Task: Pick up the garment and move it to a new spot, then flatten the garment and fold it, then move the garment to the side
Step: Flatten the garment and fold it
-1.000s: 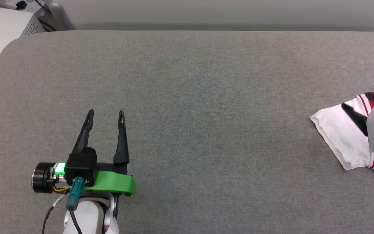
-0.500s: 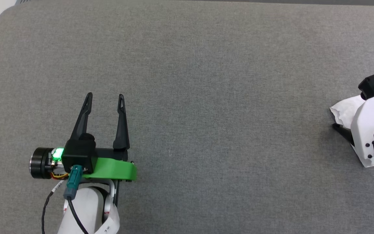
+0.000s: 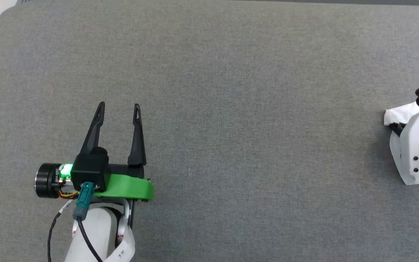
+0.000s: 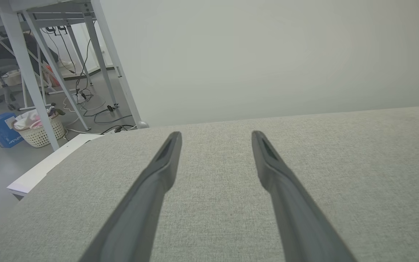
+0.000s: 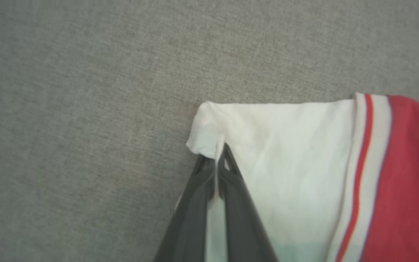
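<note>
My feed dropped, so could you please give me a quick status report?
Right gripper shut on garment, white sleeve corner. Left gripper open, above grey surface. No obstacle seen.

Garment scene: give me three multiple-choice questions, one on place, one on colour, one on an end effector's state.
1. In the head view, where is the garment?
A. far right edge
B. centre
C. lower left
2. What colour is the cloth the right end effector pinches?
A. red
B. white
C. grey
3. How does the left end effector stand?
A. shut on cloth
B. shut, empty
C. open, empty
Answers: A, it lies at the picture's right edge; B, the pinched sleeve corner is white; C, its jaws stand apart over the bare grey surface.
</note>
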Motion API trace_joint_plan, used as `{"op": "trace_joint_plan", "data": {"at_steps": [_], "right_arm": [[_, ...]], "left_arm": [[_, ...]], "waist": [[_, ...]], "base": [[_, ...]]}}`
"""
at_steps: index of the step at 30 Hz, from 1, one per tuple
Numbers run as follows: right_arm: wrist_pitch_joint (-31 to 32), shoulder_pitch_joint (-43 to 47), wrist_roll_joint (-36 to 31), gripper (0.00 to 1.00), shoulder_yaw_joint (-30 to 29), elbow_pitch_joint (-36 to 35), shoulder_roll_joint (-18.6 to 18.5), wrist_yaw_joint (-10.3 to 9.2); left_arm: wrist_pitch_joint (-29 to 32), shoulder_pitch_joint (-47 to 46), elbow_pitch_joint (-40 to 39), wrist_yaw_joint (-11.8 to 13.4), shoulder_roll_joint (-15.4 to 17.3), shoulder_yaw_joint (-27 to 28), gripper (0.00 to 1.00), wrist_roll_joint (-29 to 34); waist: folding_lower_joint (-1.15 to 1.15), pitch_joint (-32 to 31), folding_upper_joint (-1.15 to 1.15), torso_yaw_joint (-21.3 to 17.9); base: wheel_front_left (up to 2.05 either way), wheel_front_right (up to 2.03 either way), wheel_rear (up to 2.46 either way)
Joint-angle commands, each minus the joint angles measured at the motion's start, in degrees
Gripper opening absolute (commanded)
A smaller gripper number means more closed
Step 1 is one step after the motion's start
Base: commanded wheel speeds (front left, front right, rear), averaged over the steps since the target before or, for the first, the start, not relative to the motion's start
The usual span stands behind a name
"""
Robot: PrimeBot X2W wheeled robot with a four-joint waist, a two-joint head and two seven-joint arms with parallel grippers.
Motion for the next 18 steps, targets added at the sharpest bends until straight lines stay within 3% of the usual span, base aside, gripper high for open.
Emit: {"op": "trace_joint_plan", "data": {"at_steps": [1, 9, 18], "right_arm": [[-2.1, 0.5, -0.2, 0.0, -0.5, -0.1, -0.1, -0.1], [-8.6, 1.7, 0.9, 0.0, -6.3, -8.4, -1.0, -0.1], [-6.8, 0.3, -1.0, 0.0, -9.2, -18.7, 0.8, -0.1]], "left_arm": [[-0.3, -0.1, 0.0, 0.0, -0.3, 0.0, 1.0, 0.5], [-0.3, 1.6, -0.1, 0.1, -0.4, -0.3, 1.0, 0.5], [-0.3, 2.8, -0.8, 0.3, -0.5, -0.1, 1.0, 0.2]], "waist": [[0.0, -1.3, 0.0, -0.4], [0.0, -4.7, 0.0, -0.4], [0.0, -5.6, 0.0, 1.0]], "base": [[0.0, 0.0, 0.0], [0.0, 0.0, 0.0], [0.0, 0.0, 0.0]]}}
